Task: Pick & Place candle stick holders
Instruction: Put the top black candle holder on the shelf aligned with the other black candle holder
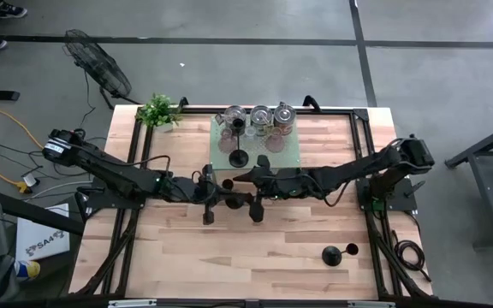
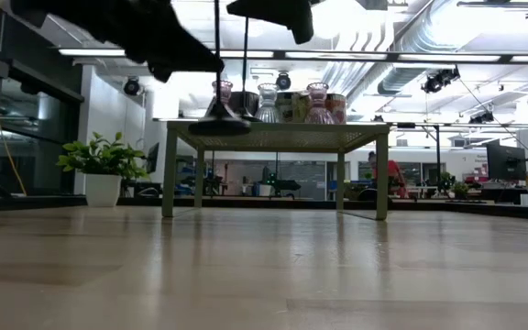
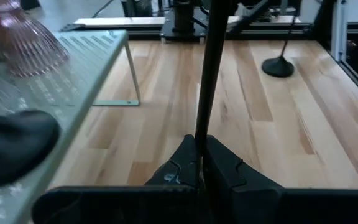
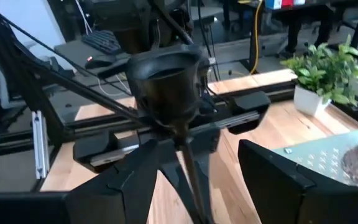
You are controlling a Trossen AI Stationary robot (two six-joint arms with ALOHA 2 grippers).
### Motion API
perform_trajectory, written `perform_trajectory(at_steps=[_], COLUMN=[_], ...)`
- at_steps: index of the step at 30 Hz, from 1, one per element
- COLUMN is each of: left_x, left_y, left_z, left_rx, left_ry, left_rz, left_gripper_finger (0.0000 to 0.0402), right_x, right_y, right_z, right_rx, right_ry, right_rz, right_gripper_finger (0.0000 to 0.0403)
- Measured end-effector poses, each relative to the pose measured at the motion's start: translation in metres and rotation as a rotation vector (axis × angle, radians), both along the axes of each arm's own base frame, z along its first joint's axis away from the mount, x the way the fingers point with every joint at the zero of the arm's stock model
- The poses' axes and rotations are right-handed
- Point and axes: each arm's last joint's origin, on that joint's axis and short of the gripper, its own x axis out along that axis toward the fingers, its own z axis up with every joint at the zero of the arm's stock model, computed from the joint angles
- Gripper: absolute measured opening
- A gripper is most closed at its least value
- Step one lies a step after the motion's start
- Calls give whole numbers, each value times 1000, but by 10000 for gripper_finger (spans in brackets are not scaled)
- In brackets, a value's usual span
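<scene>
Plainly, with the left tool (image 3: 202, 163) clenched on one candle stick holder's stem (image 3: 211, 68) at mid-worktop and the right tool (image 1: 257, 181), seemingly released, alongside, the lift should stay vertical and slow toward the mesh stand (image 1: 291, 151).

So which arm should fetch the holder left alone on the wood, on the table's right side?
The right, probably. The lone holder sits on its side, and the right gripper is open, while the left gripper is shut on another holder.
</scene>
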Motion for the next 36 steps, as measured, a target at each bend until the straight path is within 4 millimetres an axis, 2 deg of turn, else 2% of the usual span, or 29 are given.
perform_trajectory(at_steps=[7, 14, 33, 36], left_x=[7, 7, 8, 8], left_y=[0, 0, -1, -1], left_z=[20, 23, 24, 24], left_rx=[22, 40, 27, 26], left_ry=[-12, -14, -27, -27], left_rz=[60, 55, 49, 49], left_gripper_finger=[0, 0, 0, 3], right_x=[0, 2, 3, 3], right_y=[1, -4, -8, -8], right_z=[2, 7, 6, 6], right_rx=[-11, -6, -9, -10], right_ry=[-13, -73, -58, -58], right_rz=[37, -6, 31, 27], right_gripper_finger=[215, 203, 16, 11])
